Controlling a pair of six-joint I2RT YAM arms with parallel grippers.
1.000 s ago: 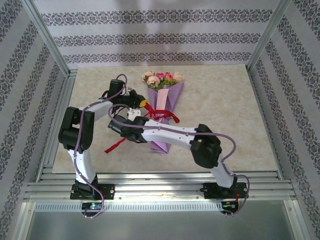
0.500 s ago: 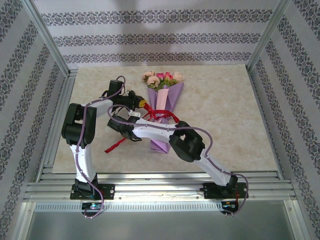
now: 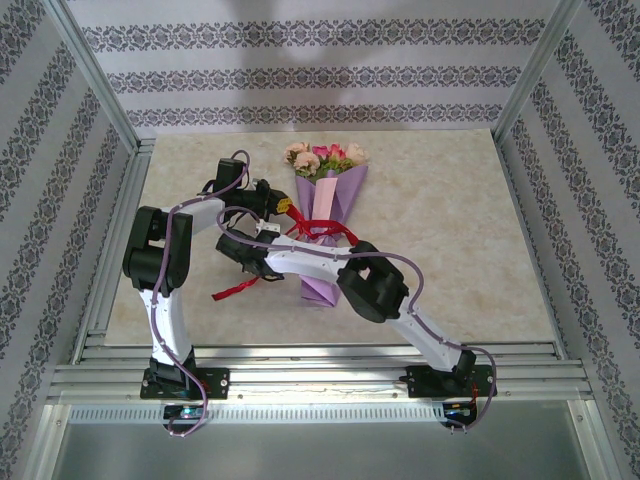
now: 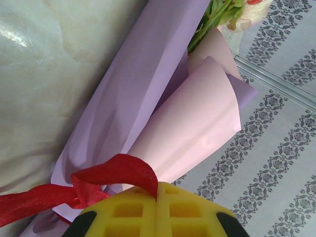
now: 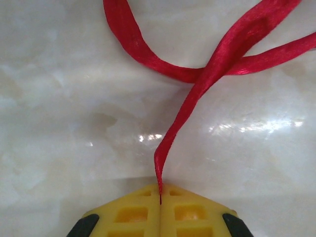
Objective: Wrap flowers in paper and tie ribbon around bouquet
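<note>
Red ribbon (image 5: 217,54): thin cloth, a bit shiny. Close up by the left hand (image 4: 157,186) u can see tiny woven threads, so it's a bit rough. The paper (image 4: 143,84): smooth, soft matt, purple & pink sides both w/ only a faint shine. The surface (image 5: 74,98): hard, smooth, v. glossy, stone-look w/ bright light spots. Pads of the right hand (image 5: 160,192): yellow, matt, rubbery-looking, w/ square dents. Near rails (image 3: 300,372): grey metal, ridged. The right arm (image 3: 310,262): smooth white & black plastic.

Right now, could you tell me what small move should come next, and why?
Probably draw the right end effector away from the bouquet: its ribbon strand curves slackly over the table, while the left end effector pins the loop.
</note>
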